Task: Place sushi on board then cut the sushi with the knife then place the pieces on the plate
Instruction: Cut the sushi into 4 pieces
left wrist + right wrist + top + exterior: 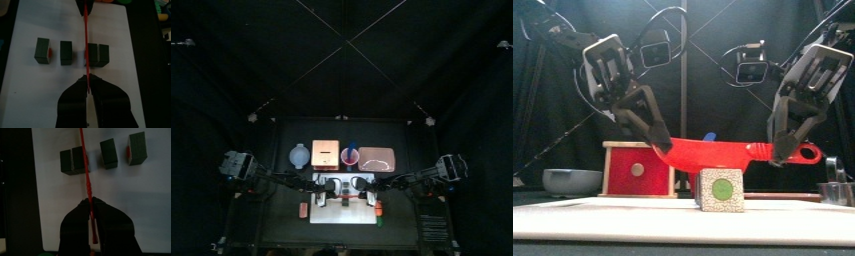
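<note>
- I am watching both arms meeting over the middle of the white cutting board, holding the red toy knife level between them.
- The left gripper is pinching the blade's tip end, with its jaws closed on it.
- The right gripper is clamping the thin handle, jaws also closed on it, and the handle's ring end is sticking out past that gripper.
- The sushi roll is lying on the board, already apart as 4 dark green blocks in 1 row.
- 2 of those blocks are touching each other as a joined pair. The middle block and the end block are each sitting apart with board showing between them.
- The knife is running edge-on across the row. In the left wrist view it is lining up with the side of the joined pair that faces the middle block, and in the right wrist view it is crossing over that pair.
- From the front, the blade is hanging just above the nearest block, and I cannot tell whether it is touching.
- The pink tray is sitting behind the board toward the right, with nothing from the roll on it.
- Beside the tray, going left along the back, the red cup, the wooden box and the blue-grey bowl are standing in a line.
</note>
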You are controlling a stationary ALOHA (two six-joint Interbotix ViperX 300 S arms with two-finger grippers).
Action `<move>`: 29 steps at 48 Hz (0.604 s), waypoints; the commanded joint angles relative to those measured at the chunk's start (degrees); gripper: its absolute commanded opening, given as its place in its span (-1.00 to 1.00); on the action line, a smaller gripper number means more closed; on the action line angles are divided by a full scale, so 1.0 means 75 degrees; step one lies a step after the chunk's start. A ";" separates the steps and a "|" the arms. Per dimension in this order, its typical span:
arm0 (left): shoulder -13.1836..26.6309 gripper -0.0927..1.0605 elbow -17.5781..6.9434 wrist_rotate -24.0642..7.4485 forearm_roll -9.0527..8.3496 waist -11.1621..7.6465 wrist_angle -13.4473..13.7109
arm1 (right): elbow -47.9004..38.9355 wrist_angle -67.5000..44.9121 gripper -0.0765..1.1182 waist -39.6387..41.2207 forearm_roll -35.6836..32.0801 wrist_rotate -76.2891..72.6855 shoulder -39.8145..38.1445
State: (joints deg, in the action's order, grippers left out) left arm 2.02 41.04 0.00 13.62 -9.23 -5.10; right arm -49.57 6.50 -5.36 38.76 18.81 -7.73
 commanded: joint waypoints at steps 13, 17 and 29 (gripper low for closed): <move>-0.0422 -0.08 -0.0141 0.0012 -0.0141 -0.0129 -0.0105 | 0.0094 -0.0035 -0.34 -0.0047 0.0316 -0.0023 -0.0809; -0.0352 -0.08 -0.0152 0.0012 -0.0059 -0.0223 -0.0105 | 0.0070 -0.0035 -0.34 -0.0176 0.0457 -0.0023 -0.0773; -0.0141 -0.08 -0.0176 0.0012 0.0141 -0.0281 -0.0117 | 0.0035 -0.0035 -0.34 -0.0316 0.0609 -0.0023 -0.0598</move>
State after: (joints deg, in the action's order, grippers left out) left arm 1.05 41.04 0.18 14.33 -11.25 -5.27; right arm -49.92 6.68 -7.56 42.89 18.81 -11.51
